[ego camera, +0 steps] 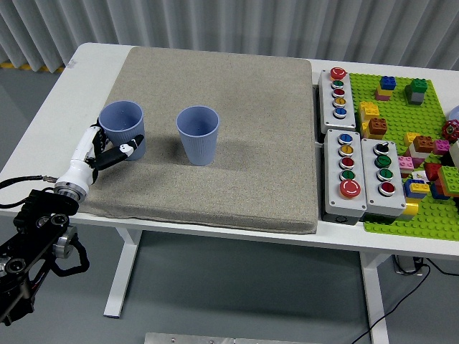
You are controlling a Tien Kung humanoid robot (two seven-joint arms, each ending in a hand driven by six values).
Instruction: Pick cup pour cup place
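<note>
Two blue cups stand on the grey mat (215,193). The left hand (100,153) reaches in from the lower left and wraps the left cup (123,130) near its base, with one dark fingertip (136,142) across the front; how firm that hold is looks unclear from above. The right cup (198,135) stands apart, nearer the mat's middle. A low, loose hold could let the cup tilt or slip when raised, and a wide swing might knock its neighbour.
</note>
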